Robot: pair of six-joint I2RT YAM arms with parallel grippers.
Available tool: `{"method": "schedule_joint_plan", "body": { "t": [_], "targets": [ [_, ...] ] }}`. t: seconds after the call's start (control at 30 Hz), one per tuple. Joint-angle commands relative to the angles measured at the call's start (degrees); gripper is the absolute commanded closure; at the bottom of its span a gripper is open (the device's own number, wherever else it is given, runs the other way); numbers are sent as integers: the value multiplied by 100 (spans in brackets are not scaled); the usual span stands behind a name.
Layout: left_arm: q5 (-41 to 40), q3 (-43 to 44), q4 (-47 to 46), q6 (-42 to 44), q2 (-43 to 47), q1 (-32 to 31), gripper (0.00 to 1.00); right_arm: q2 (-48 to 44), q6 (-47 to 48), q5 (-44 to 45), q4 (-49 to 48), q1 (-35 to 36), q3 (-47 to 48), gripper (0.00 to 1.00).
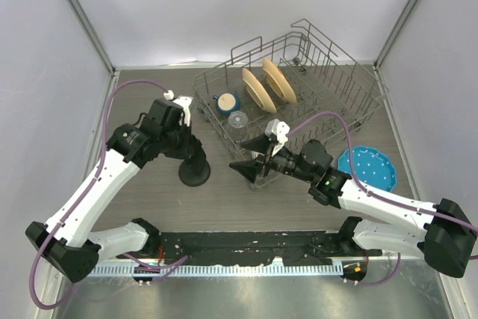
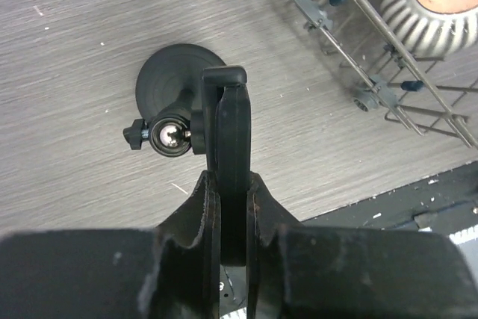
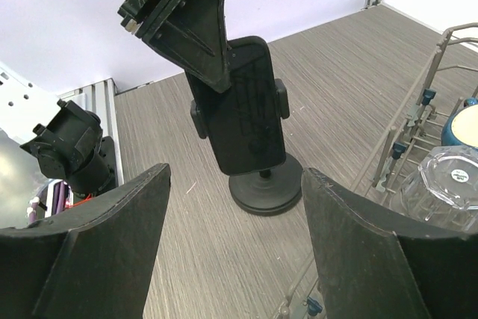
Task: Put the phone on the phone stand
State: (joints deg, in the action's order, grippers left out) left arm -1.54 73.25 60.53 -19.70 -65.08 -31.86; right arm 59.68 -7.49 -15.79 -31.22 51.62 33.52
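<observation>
The left gripper (image 2: 231, 184) is clenched on the phone (image 3: 243, 110), its two fingers pressed flat against the slab's faces. In the left wrist view the phone shows edge-on, running from the fingers up to the middle of the frame. The phone stand (image 3: 265, 188) sits on the grey surface (image 1: 246, 207), left of centre in the top view. In the right wrist view the phone leans at a tilt above the stand's round base, with the holder's side clamps hugging its long edges and the left gripper gripping its upper end. The right gripper (image 3: 235, 177) is released, its fingers spread wide at the bottom of its own view, near the stand but apart from it. A wire dish rack (image 1: 358, 87) stands behind, and a blue plate (image 1: 370, 168) lies at the right.
</observation>
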Motion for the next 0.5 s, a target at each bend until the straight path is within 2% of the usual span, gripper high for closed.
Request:
{"method": "schedule_joint_plan", "body": {
  "t": [0.0, 0.13, 0.3, 0.47],
  "targets": [
    [-1136, -320, -32, -771, 223, -197, 100, 61, 37, -20, -279, -11, 15, 24],
    [-2145, -478, -191, -1254, 233, -558, 100, 175, -16, -90, -341, -11, 32, 24],
    [-2517, -593, -437, -1466, 382, -734, 100, 219, -25, -91, -358, -20, 32, 24],
    [-2885, -146, 10, -1431, 443, -734, 100, 246, -7, -47, -323, -20, 32, 24]
  ]
}}
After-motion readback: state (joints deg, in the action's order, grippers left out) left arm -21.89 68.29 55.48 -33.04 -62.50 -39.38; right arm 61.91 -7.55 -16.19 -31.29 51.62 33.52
